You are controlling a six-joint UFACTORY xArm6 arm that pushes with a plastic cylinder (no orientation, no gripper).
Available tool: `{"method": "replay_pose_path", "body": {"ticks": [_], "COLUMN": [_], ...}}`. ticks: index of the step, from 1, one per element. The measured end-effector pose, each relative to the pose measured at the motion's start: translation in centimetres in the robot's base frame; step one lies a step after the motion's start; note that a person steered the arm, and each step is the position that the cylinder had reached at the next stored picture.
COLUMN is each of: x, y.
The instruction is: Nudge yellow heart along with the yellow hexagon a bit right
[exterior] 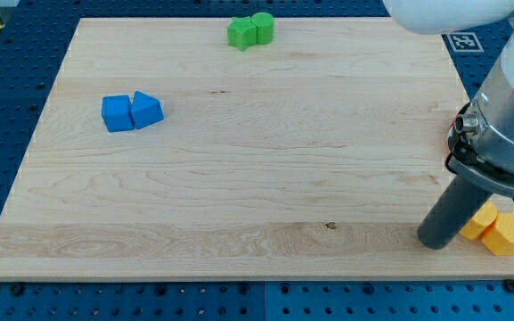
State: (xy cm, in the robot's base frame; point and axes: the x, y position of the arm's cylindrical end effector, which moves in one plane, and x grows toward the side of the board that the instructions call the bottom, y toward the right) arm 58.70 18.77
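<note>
Fingerless, my tip (436, 242) has yellow heart (482, 219) and yellow hexagon (508, 234) just right; nudge seems nearly done, at the counter (239, 178) edge.

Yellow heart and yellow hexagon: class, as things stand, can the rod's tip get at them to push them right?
Probably yes. My tip sits just left of the yellow heart, with the yellow hexagon beside it. Nothing lies between, though the board's right edge is close.
</note>
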Motion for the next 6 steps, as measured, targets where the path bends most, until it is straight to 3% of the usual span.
{"method": "replay_pose_path", "body": {"ticks": [6], "x": [-2.2], "y": [4.3]}}
